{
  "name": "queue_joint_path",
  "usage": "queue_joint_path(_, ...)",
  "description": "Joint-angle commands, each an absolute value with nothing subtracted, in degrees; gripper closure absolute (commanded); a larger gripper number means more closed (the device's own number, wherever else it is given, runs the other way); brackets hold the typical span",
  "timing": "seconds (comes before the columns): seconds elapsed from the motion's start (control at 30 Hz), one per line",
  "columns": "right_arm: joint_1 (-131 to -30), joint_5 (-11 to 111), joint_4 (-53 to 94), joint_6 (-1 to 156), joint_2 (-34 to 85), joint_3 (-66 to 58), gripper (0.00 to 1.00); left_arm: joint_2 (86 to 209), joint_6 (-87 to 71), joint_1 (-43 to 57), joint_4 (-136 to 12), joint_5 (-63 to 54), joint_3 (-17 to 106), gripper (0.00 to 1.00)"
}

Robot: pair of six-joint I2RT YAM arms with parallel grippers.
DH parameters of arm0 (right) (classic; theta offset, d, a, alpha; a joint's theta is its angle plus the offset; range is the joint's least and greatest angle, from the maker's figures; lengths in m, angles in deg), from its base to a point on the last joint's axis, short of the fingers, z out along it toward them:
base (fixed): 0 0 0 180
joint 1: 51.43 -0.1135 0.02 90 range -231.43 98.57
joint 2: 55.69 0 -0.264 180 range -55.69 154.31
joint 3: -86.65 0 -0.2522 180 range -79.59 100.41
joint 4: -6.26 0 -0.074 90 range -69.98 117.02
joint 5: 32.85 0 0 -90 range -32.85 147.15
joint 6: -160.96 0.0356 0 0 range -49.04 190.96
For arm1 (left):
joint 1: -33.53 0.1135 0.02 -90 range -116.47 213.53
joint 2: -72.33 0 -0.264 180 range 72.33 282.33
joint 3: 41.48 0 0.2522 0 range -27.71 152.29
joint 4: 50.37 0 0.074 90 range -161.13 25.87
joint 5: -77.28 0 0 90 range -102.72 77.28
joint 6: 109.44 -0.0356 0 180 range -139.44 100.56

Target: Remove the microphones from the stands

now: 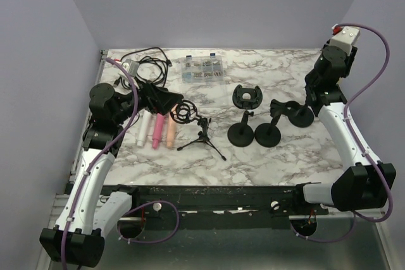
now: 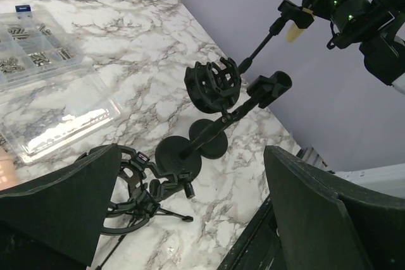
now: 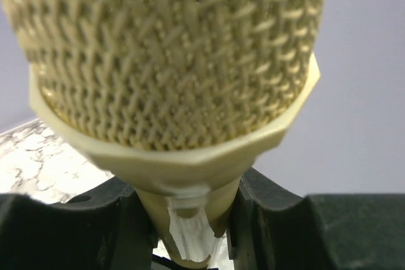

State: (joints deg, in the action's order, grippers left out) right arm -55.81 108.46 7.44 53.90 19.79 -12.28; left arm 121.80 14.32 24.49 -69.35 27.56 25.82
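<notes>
Microphone [image 3: 171, 61], cream with a woven mesh head, fills the right wrist view. Its tapered neck sits between the black fingers [image 3: 95, 232] of the right pincer [image 3: 188, 216], which press against it on both sides, clenched on it. In the left wrist view a cream bit of it shows at the clip topping the slanted rod of the stand [image 2: 261, 43], raised above the marble surface [image 1: 190, 156] on the right side. Nearest the arm bases, a small tripod [image 1: 204, 138] carrying a shock mount stands left of centre, with white, pink and peach tubes [image 1: 156, 131] lying just beside it on the left. The left pincer [image 2: 192, 151] hangs near them, spread wide and grasping nothing. Further back, two round-based stands [image 1: 253, 135] sit side by side, one carrying a ring-shaped cradle [image 1: 247, 96]. At the far edge lie a clear compartment box [image 1: 202, 69] of small parts and coiled black cables [image 1: 152, 61].
</notes>
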Motion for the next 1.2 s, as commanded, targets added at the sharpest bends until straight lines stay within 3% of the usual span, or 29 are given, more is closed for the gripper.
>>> queue_joint_path(0.0,-55.7,105.0,7.6,53.1,16.1,-13.8,0.93,123.0,17.8,23.6,-60.1,31.0,23.3,0.04)
queue_joint_path(0.03,-55.7,105.0,8.2,53.1,15.2,-14.3,0.99,123.5,18.1,23.0,-58.8,32.1,22.9,0.07)
queue_joint_path(0.27,-55.7,101.1,19.1,60.8,6.3,-16.5,0.99,125.0,10.2,10.5,-64.0,28.8,29.3,0.11)
queue_joint_path(0.57,-55.7,93.5,32.5,67.2,-2.3,-15.9,0.99,137.2,12.5,-7.2,-49.4,22.7,36.5,0.13)
queue_joint_path(0.87,-55.7,87.9,23.8,63.3,-10.6,-25.5,0.99,159.2,7.2,-16.8,-51.4,23.6,57.9,0.16)
queue_joint_path(1.17,-55.7,87.6,22.4,67.7,-10.1,-25.4,0.99,173.5,3.5,-18.1,-52.0,28.4,71.1,0.16)
